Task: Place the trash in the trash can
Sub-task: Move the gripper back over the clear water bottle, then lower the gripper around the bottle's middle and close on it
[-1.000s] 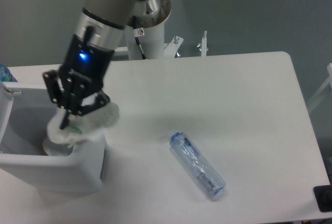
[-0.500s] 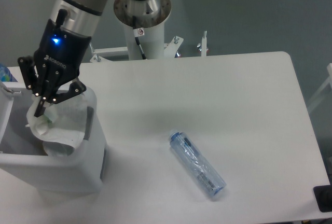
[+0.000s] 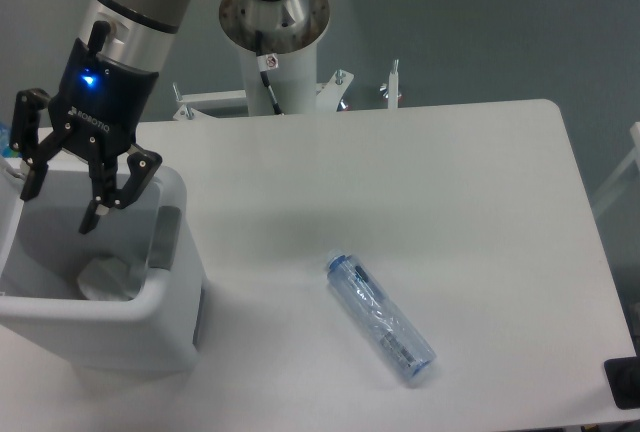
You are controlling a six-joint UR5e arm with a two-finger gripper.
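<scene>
The pincer (image 3: 62, 202) hangs over the bin (image 3: 175, 282) with its fingers spread wide and nothing between them. The wrapper (image 3: 108, 276) lies inside the bin. The bottle (image 3: 381, 318) lies on its side on the counter (image 3: 450, 192), well apart. It looks light, thin and slippery; I'd grip across its middle.

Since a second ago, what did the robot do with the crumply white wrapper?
The gripper moved left over the trash can, opened and let go of the wrapper, which now lies inside the can. The bottle stayed where it was on the table, and the can did not move.
</scene>
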